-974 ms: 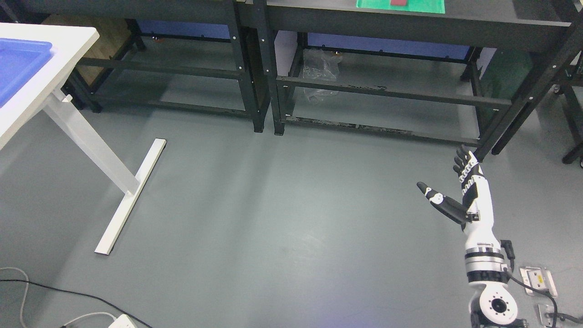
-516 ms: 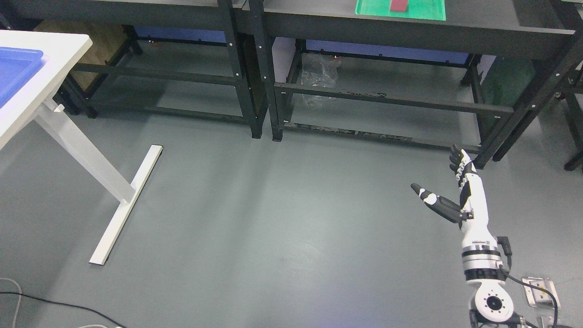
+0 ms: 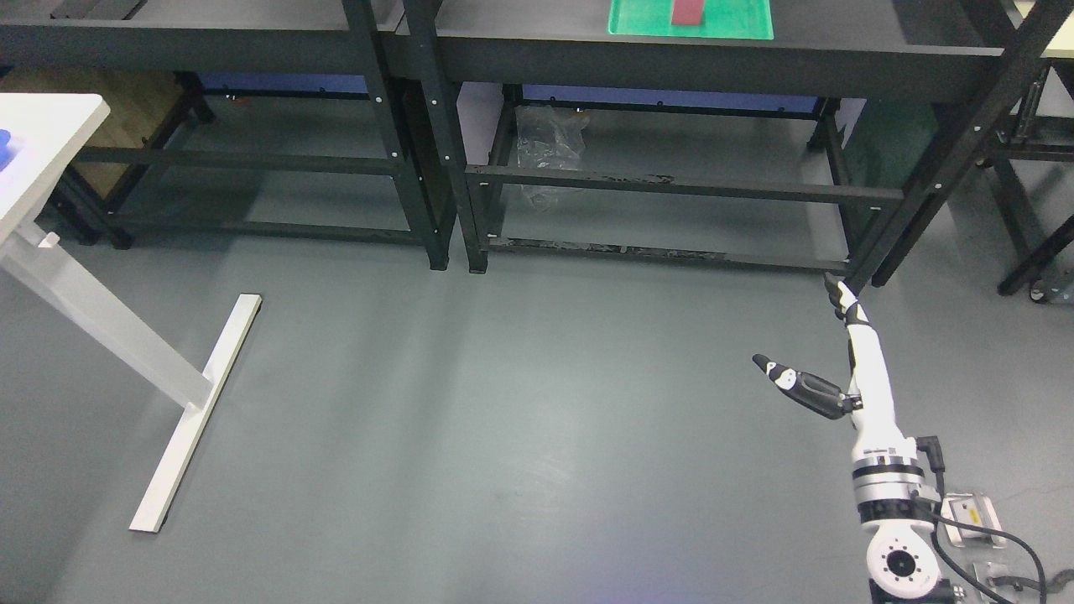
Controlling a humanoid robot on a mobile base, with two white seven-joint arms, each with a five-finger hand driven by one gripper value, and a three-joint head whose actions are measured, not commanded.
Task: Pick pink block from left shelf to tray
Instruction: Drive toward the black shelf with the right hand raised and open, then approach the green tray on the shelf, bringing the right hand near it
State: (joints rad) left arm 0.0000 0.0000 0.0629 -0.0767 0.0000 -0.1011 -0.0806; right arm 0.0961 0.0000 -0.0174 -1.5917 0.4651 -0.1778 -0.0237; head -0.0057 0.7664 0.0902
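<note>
A pink-red block [image 3: 690, 11] lies on a green tray [image 3: 738, 25] on top of the black shelf [image 3: 671, 54] at the upper middle, cut by the top edge. My right hand [image 3: 818, 352] rises from the lower right over the floor, fingers straight and thumb spread, holding nothing. It is well below and in front of the shelf. A corner of a blue tray [image 3: 4, 138] shows on the white table [image 3: 50, 134] at the far left. My left hand is out of view.
A second black shelf [image 3: 210, 42] stands left of the first. A crumpled clear plastic bag [image 3: 550, 147] lies under the shelf. The white table's leg and foot [image 3: 197, 403] stretch over the grey floor at left. Cables and a socket box [image 3: 973, 512] lie at lower right.
The whole view has shifted left and down as the camera turned right and up. The shelf top with the green tray shows more fully; the white table slid toward the left edge. The right hand stays open.
</note>
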